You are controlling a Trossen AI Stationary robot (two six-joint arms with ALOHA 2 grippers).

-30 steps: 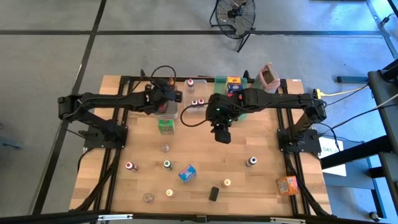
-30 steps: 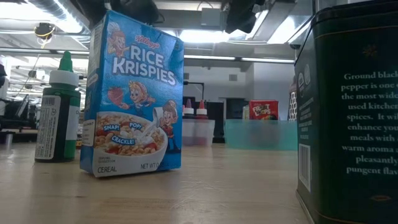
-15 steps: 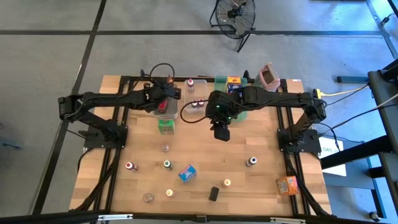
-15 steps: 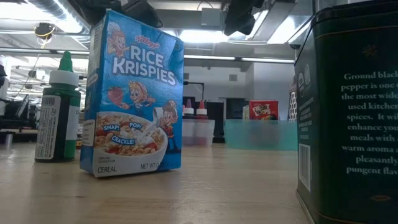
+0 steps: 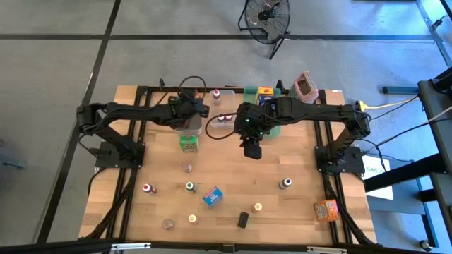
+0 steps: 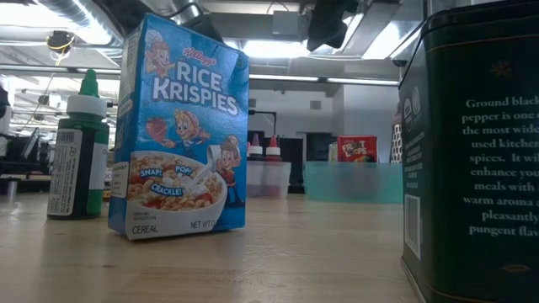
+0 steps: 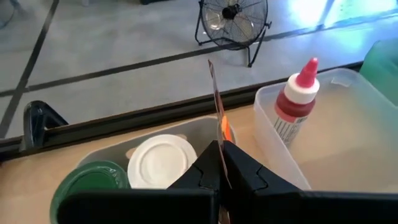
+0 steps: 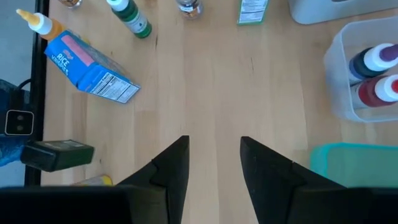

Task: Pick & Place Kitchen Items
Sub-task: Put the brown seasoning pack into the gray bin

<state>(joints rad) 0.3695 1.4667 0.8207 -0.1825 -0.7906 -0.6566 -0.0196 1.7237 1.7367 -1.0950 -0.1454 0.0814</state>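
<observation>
My left gripper (image 5: 189, 108) is over a clear bin (image 7: 106, 155) at the table's far side, shut on a thin flat packet (image 7: 216, 102) with an orange mark, seen edge-on. A white-lidded jar (image 7: 161, 162) and a green-lidded jar (image 7: 90, 186) lie in that bin. My right gripper (image 8: 214, 155) hangs open above the table's middle (image 5: 252, 149) with nothing between its fingers. Several kitchen items stand scattered on the near half, among them a blue cereal box and an orange box (image 5: 326, 209). My left gripper pinches the thin packet's near end (image 7: 219, 144) between its two fingers. The fingers slant down from the table's left side and lie along the packet. It stands on edge and sticks out past the fingertips over the bin, clear of the jars below.
A second clear bin (image 5: 224, 120) holds small red-capped bottles (image 7: 297, 99). A green tray (image 5: 274, 121) and a pinkish grater (image 5: 304, 85) stand at the far edge. A black tin (image 5: 242, 219) and small bottles (image 5: 285, 183) dot the near half. Bare wood lies under my right gripper.
My left gripper has sunk toward the clear bin and shifted slightly toward the table's right, staying shut on the thin packet.
</observation>
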